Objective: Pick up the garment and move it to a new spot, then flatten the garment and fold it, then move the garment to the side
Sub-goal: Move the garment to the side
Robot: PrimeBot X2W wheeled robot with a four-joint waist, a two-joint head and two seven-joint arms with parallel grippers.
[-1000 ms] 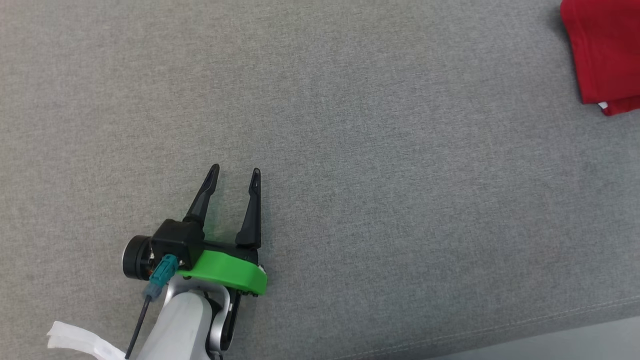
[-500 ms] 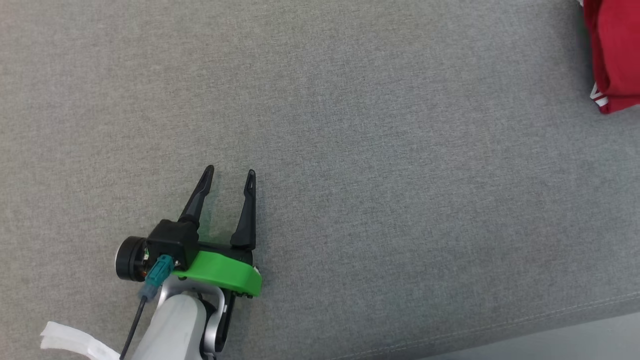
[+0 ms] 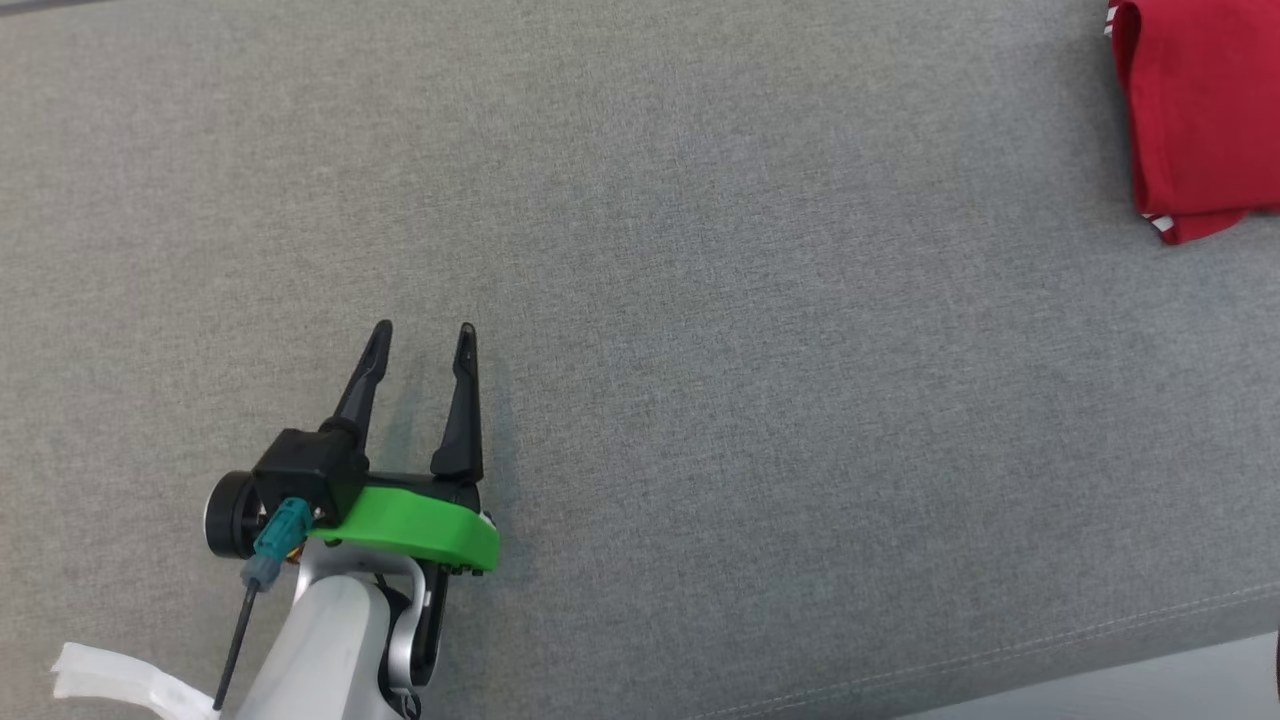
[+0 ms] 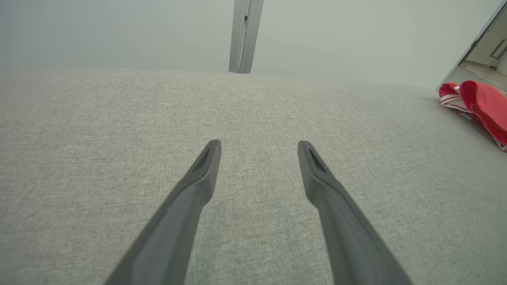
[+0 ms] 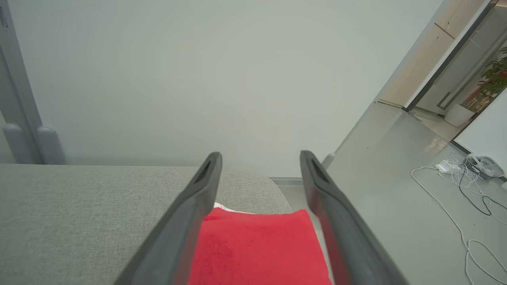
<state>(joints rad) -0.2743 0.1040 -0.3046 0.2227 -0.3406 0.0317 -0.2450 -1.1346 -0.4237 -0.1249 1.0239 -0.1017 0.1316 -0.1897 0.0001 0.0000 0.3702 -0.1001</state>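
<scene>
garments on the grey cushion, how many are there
1. The red garment lies folded at the grey cushion's right end, near the open right gripper. Others may lie out of frame.

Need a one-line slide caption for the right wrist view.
Right gripper open, its fingers framing the folded red garment at the end of the grey cushion.

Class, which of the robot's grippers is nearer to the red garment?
Right. The right gripper is open just above the red garment; the left gripper is far to the garment's left, over the grey surface.
</scene>
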